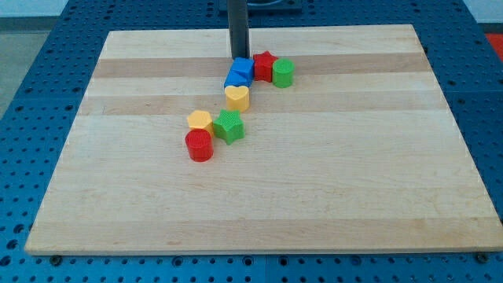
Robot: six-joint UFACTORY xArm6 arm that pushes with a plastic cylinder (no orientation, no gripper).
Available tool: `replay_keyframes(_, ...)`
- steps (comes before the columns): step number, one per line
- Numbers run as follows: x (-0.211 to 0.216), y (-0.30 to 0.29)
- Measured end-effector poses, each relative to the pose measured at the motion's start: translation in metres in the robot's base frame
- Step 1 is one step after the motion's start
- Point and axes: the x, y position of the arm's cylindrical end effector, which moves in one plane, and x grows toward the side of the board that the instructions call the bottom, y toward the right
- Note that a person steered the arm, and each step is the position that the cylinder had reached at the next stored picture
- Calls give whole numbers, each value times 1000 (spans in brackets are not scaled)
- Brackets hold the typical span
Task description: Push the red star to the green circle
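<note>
The red star (263, 66) sits near the view's top centre, touching the green circle (283, 72) on its right. My tip (237, 57) is just left of the red star, at the top edge of a blue block (243, 69). A second blue block (234, 81) lies below and left of the first.
A yellow heart (236, 97) lies below the blue blocks. Further down-left are a yellow block (200, 121), a green star (229, 126) and a red cylinder (200, 145). The wooden board (354, 181) lies on a blue perforated table.
</note>
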Motion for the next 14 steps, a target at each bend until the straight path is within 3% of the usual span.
replay_keyframes(1, -2, -28)
replay_keyframes(2, 21, -63)
replay_keyframes(3, 53, -70)
replay_keyframes(6, 89, -69)
replay_keyframes(10, 189, -69)
replay_keyframes(11, 202, -58)
replay_keyframes(14, 188, -3)
